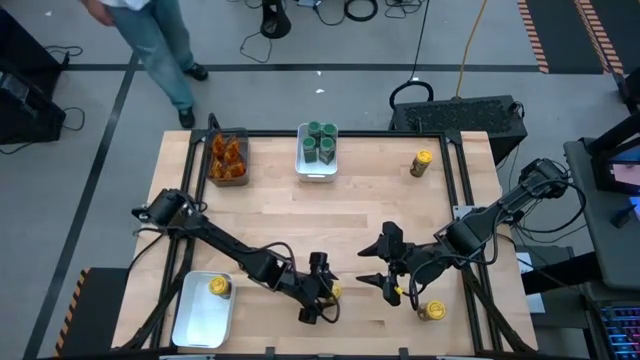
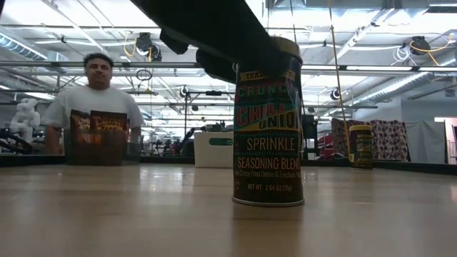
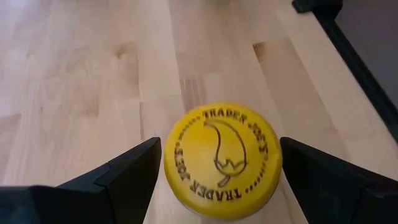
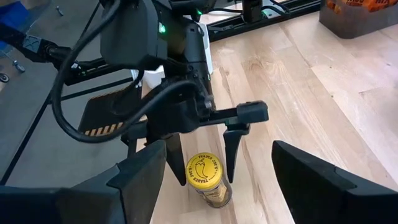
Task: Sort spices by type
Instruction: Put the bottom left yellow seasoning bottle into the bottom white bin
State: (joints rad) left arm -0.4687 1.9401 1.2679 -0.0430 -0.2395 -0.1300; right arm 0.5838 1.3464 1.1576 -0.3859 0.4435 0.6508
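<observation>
Your left gripper [image 3: 217, 180] stands open, one finger on each side of the yellow-lidded jar [image 3: 222, 160], neither clearly touching it. The jar stands upright near the table's [image 1: 380, 200] front edge. Close off-centre and one finger will push it over. Your right gripper [image 1: 385, 268], also open and empty, hovers just beside; keep it clear.

The round yellow plastic lid [image 3: 222, 160] of a spice jar carries "TRADER JOE'S" ringed around a chili drawing. The dark green cylindrical jar's label [image 2: 268, 135] reads "CHILI ONION", "SPRINKLE", "SEASONING BLEND", with small print beneath too fine to read surely.
</observation>
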